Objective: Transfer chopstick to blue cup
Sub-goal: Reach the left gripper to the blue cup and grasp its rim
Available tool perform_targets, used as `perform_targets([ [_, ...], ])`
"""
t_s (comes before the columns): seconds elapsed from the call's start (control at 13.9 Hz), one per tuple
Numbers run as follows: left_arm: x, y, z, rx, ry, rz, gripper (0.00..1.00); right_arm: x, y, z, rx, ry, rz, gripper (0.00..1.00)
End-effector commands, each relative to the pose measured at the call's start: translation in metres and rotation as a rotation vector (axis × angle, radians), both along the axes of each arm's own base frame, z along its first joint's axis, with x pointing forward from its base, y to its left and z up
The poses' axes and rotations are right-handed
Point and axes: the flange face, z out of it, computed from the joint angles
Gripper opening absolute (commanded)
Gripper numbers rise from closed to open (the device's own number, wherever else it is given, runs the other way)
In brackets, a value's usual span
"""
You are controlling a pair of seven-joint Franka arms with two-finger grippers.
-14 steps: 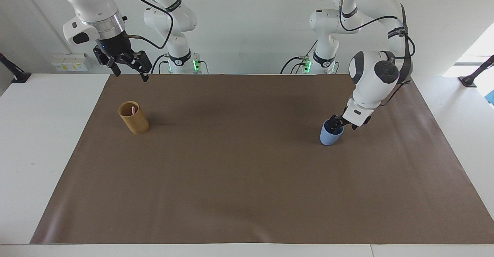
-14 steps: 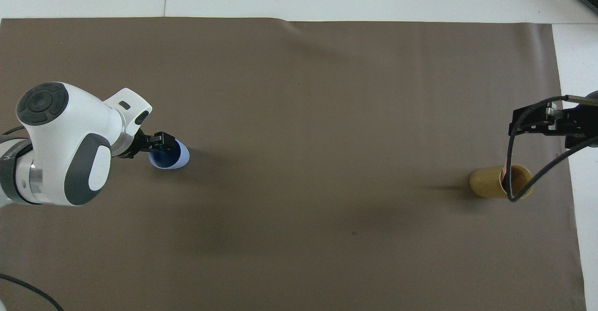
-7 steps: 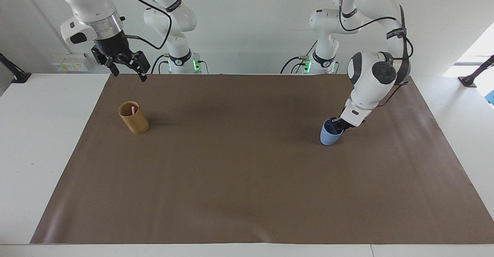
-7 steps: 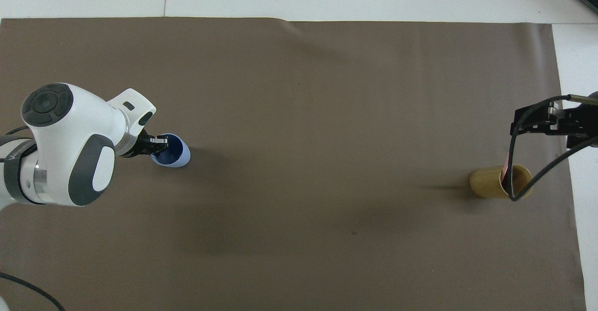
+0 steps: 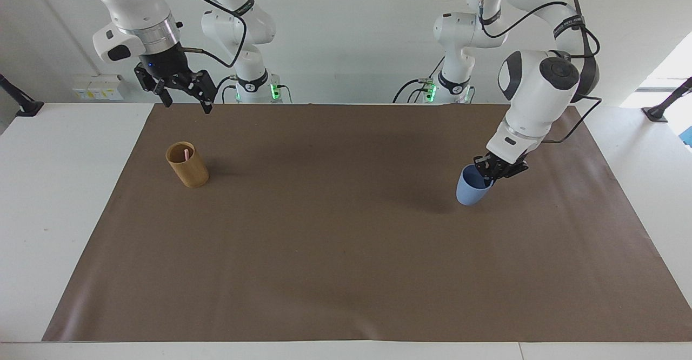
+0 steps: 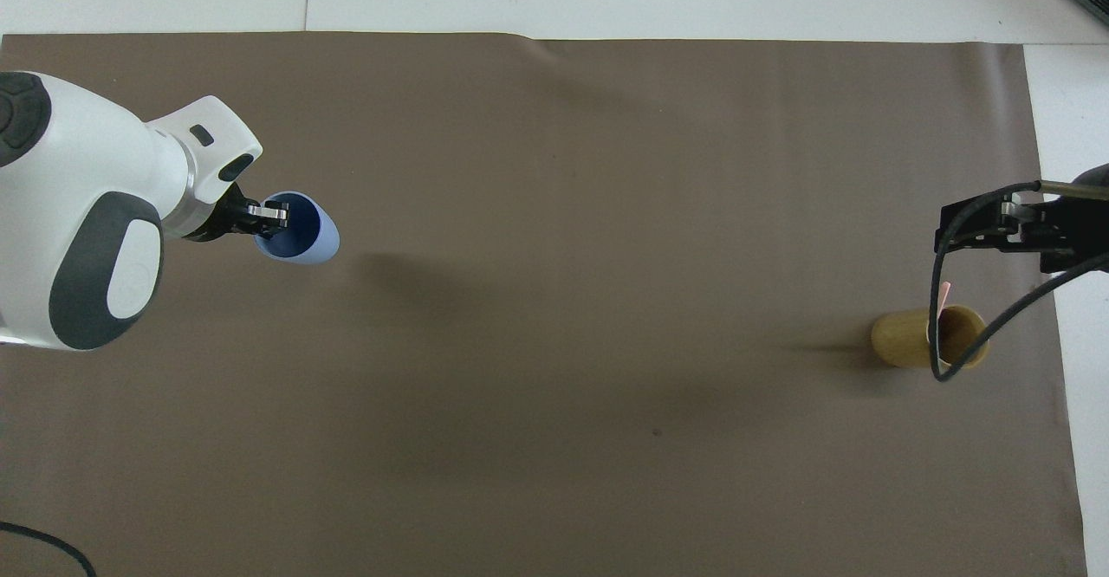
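Observation:
The blue cup (image 5: 470, 188) (image 6: 303, 235) hangs tilted just above the mat, its shadow apart from it. My left gripper (image 5: 493, 170) (image 6: 270, 213) is shut on its rim, one finger inside the cup. A pink chopstick (image 5: 186, 154) (image 6: 944, 293) stands in the tan wooden cup (image 5: 189, 170) (image 6: 905, 339) at the right arm's end of the mat. High over the mat's edge by the tan cup, my right gripper (image 5: 185, 103) (image 6: 988, 229) hangs open and holds nothing.
A brown mat (image 5: 346, 252) (image 6: 554, 170) covers most of the white table (image 5: 54, 187). A black cable (image 6: 953, 360) droops from the right gripper across the tan cup in the overhead view.
My left gripper closed on the blue cup's rim and lifted the cup off the mat. The right gripper shifted slightly and stayed open.

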Motion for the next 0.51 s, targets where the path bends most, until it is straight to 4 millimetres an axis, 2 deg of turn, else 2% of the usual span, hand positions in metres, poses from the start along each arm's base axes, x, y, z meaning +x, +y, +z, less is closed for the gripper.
perform_targets([
  [0.0,-0.003,-0.042,0.034,0.024,0.004,-0.013,0.0,0.003,0.0,0.002,-0.009,0.0,0.035,1.0],
  [0.07,-0.01,-0.07,0.033,0.014,0.007,0.012,0.0,0.003,0.002,0.0,-0.008,0.003,0.039,1.0],
  [0.29,-0.029,-0.126,0.035,-0.003,-0.003,0.046,0.0,0.002,0.002,0.0,-0.01,0.003,0.041,1.0],
  [0.36,-0.037,-0.154,0.022,0.002,0.015,0.046,0.0,0.002,0.001,0.0,-0.011,0.003,0.041,1.0],
  [0.43,-0.044,-0.184,0.001,0.018,0.036,0.047,0.0,0.002,0.001,0.0,-0.011,0.004,0.045,1.0],
])
